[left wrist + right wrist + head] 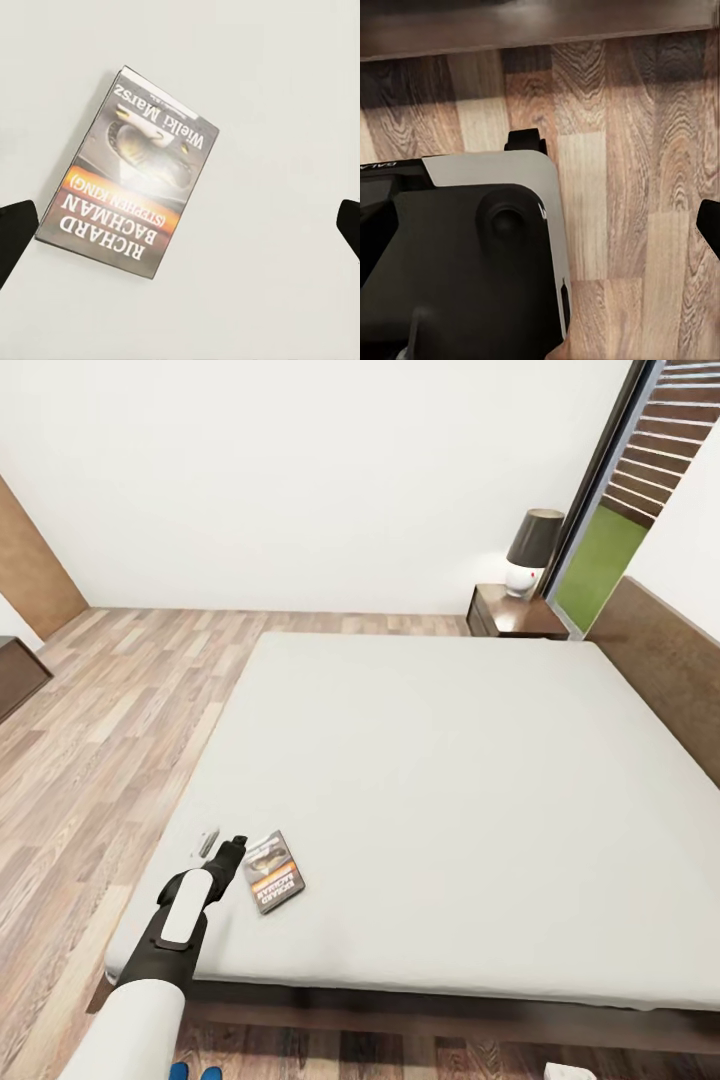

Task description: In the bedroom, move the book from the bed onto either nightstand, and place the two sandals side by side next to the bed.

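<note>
Pale grey bed (470,780) fills the white-walled bedroom, with the book (273,871) lying flat near its foot corner. Left gripper (222,847) hovers just beside the book, jaws spread wide. Right gripper's state cannot be told.

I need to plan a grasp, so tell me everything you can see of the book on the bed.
The book is a thin paperback lying flat, cover up, on the pale grey mattress near its foot-end corner. The dark cover has a greyish picture, an orange band and white lettering reading RICHARD BACHMAN. The left gripper hovers beside it with jaws open, not touching. Only the mattress touches it.
</note>
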Controlling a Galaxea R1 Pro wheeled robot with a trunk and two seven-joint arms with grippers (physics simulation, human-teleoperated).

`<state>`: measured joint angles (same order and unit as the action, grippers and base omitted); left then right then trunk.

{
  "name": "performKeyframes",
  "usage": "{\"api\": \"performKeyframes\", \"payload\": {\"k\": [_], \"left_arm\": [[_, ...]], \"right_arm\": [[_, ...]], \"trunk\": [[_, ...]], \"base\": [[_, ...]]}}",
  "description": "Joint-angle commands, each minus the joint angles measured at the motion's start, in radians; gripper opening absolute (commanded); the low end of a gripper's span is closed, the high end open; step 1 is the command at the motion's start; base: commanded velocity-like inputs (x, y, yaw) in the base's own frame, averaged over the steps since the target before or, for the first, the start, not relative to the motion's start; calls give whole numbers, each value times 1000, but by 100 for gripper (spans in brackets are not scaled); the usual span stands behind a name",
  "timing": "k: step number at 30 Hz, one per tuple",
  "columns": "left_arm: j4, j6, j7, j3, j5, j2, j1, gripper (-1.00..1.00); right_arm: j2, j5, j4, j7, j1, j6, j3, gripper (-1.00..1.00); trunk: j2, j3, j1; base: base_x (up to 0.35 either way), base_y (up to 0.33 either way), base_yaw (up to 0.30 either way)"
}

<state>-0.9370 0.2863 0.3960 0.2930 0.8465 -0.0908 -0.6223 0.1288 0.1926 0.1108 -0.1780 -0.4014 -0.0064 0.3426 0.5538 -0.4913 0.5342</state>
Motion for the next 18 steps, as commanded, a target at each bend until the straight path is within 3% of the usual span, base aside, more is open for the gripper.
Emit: {"api": "performKeyframes", "payload": {"k": [1, 18], "left_arm": [[-2, 4, 5, 3, 8, -1, -1, 100], [-2, 4, 6, 2, 8, -15, -1, 100]], "right_arm": [[0, 10, 0, -5, -1, 0, 9, 100], [0, 10, 0, -6, -1, 0, 9, 100]], "trunk": [[1, -1, 1], [1, -2, 1]], "base": [[174, -152, 0], [29, -25, 0]]}}
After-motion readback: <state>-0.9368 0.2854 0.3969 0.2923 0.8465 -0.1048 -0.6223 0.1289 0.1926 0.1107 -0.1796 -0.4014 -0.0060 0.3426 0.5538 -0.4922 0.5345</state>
